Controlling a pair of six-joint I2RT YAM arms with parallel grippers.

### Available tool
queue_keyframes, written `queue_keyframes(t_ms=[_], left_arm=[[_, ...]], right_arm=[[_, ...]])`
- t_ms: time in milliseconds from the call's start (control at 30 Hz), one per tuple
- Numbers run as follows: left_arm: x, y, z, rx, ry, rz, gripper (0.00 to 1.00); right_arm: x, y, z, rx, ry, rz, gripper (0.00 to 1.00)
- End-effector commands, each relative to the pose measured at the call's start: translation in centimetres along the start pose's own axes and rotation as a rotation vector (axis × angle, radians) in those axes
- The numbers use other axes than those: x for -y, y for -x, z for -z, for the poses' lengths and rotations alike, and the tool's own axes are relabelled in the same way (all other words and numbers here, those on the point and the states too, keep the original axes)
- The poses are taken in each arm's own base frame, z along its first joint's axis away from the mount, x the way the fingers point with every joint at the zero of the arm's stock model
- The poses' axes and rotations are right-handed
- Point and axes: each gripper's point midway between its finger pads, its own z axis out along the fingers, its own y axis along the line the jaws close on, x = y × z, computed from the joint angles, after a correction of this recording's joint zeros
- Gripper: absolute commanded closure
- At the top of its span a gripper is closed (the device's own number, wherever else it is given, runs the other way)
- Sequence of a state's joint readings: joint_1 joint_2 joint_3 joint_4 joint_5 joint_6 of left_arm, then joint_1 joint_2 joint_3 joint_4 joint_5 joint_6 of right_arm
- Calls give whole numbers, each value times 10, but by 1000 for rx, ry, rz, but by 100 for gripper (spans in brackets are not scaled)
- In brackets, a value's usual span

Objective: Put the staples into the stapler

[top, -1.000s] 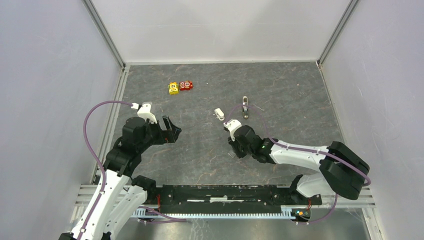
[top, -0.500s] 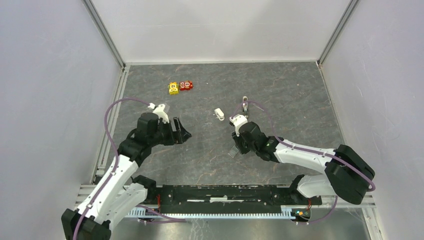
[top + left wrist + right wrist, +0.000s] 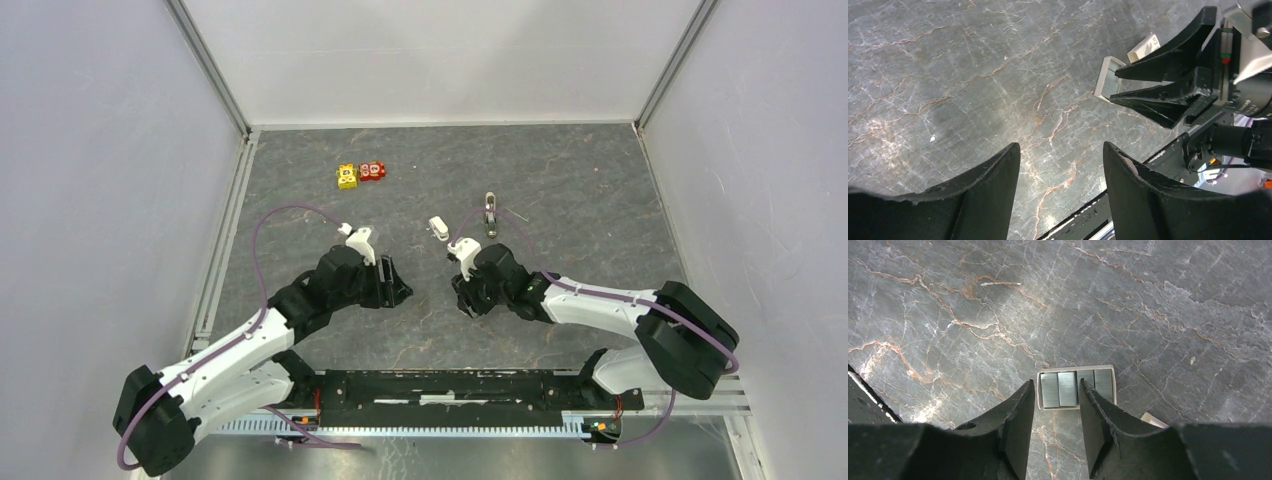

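Right wrist: right end effector (image 3: 1056, 384) apart, with the staples (image 3: 1075, 386) lying just beyond its tips. Left end effector (image 3: 1062, 146) apart too, and empty.

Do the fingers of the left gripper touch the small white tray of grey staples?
Apart. In the left wrist view, bare dark table lies between the left gripper and the small white tray of grey staples.

Fingers of the right hand (image 3: 1055, 386) are covering the near edge of the staple tray (image 3: 1104, 381); a white piece (image 3: 1154, 419) beside that hand is showing only a corner, unidentifiable.
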State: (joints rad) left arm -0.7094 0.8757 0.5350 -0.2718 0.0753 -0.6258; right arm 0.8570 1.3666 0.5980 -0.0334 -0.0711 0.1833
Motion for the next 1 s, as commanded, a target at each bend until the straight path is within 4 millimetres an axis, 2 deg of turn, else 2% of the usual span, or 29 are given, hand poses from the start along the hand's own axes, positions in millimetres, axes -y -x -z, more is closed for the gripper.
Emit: queue_keyframes(t_ms=[0,167,467,967], left_arm=[[4,21,1,116,-4,57,32],[-2,24,5,147,26,66,35],[-8,23,4,146,53,75,38],[-14,20,3,140,81,80,38]], right_arm=[[-8,12,-4,48,55,25,54],[-8,8,-5,39,72,16,52],[-7,-4,-7,11,74,13,37],[-17,-5,-6,5,122,-15,42]])
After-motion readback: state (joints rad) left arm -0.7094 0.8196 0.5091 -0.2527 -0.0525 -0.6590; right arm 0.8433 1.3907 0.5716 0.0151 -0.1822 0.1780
